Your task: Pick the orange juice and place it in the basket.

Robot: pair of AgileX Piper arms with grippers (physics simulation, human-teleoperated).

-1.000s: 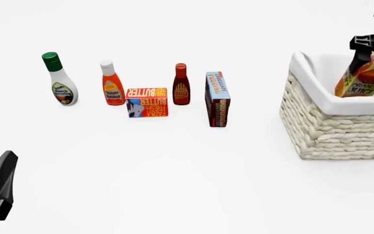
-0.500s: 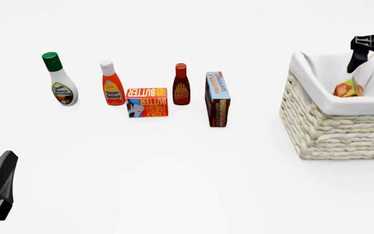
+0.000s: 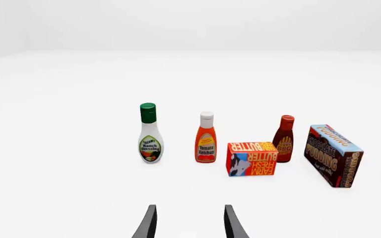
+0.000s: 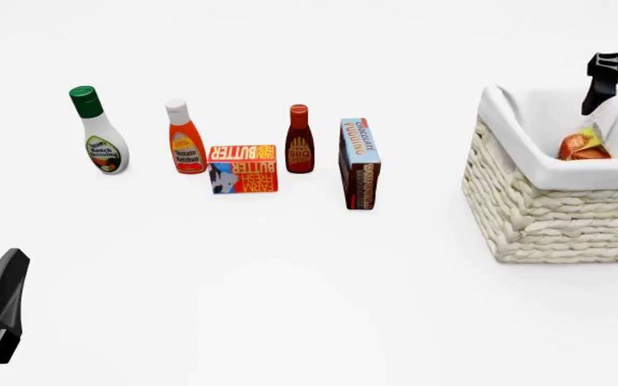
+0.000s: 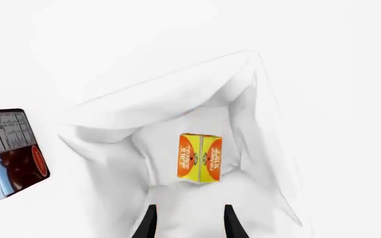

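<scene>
Plain white table (image 4: pixel 287 305), featureless white room, basket (image 4: pixel 550 213) at right edge

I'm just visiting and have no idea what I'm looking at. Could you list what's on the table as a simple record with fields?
Setting: simulator render of a white table
Basket: cream wicker basket with white liner, at the right
Orange juice: orange juice carton standing inside the basket, free of any grip
Right tool: right tool open, above the basket
Left tool: left tool open, holding nothing, near side of the table
Row at the left: ranch dressing, tomato ketchup, butter box, BBQ sauce, chocolate pudding box
</scene>
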